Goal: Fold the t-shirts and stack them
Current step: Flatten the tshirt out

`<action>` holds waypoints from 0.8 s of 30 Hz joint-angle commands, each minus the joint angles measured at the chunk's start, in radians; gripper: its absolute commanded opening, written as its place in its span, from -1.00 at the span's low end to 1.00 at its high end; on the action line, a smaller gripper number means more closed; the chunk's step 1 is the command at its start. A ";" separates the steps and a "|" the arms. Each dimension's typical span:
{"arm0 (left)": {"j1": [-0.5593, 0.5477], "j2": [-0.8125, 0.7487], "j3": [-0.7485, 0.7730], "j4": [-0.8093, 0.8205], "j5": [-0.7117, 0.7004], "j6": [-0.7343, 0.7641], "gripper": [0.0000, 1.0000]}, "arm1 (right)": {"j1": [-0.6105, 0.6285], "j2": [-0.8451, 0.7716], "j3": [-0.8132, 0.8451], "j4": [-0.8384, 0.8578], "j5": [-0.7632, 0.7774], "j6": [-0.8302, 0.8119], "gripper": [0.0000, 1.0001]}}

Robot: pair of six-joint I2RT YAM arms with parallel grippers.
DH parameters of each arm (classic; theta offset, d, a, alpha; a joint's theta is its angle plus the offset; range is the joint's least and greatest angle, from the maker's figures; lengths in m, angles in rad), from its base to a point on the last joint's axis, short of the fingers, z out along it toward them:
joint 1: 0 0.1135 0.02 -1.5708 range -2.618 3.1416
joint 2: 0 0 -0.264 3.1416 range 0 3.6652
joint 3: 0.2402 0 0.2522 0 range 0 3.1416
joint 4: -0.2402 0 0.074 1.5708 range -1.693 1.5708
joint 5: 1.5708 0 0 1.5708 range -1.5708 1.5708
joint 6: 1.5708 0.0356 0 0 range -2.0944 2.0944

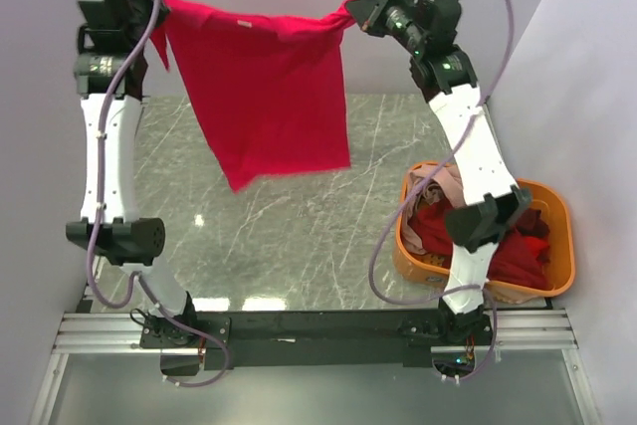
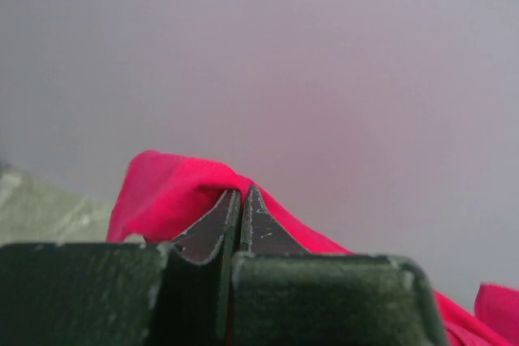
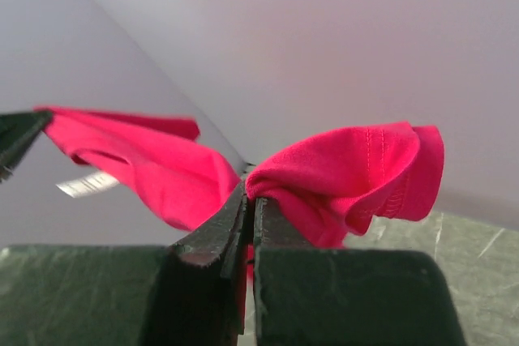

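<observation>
A bright crimson-pink t-shirt [image 1: 267,92] hangs spread in the air over the far part of the table, with a small white neck label [image 1: 242,23] at its top edge. My left gripper [image 1: 159,9] is shut on its left shoulder [image 2: 174,188]. My right gripper [image 1: 356,9] is shut on its right shoulder, and the sleeve [image 3: 357,172] bunches beside the jaws. The label also shows in the right wrist view [image 3: 87,185]. More t-shirts, dark red [image 1: 518,251] and pale dusty pink [image 1: 450,186], lie in the basket.
An orange plastic basket [image 1: 559,208] stands at the right near part of the grey marble table [image 1: 279,246], partly behind my right arm. Pale walls close in at the back and on both sides.
</observation>
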 commanded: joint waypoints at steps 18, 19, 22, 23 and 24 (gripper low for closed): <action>0.005 -0.935 -1.565 -0.038 -0.073 -0.368 -0.75 | 0.067 -0.842 -1.513 0.180 -0.235 0.069 -0.85; 0.005 -0.940 -1.577 -0.086 -0.095 -0.379 -0.63 | 0.076 -0.856 -1.530 0.111 -0.237 0.059 -0.72; 0.005 -0.955 -1.582 -0.240 -0.167 -0.416 0.41 | 0.115 -0.893 -1.558 0.019 -0.232 0.032 0.27; 0.005 -0.963 -1.562 -0.252 -0.166 -0.428 0.69 | 0.127 -0.902 -1.557 0.008 -0.235 0.028 0.67; 0.005 -0.969 -1.545 -0.266 -0.158 -0.427 0.98 | 0.136 -0.913 -1.546 -0.001 -0.241 0.010 0.68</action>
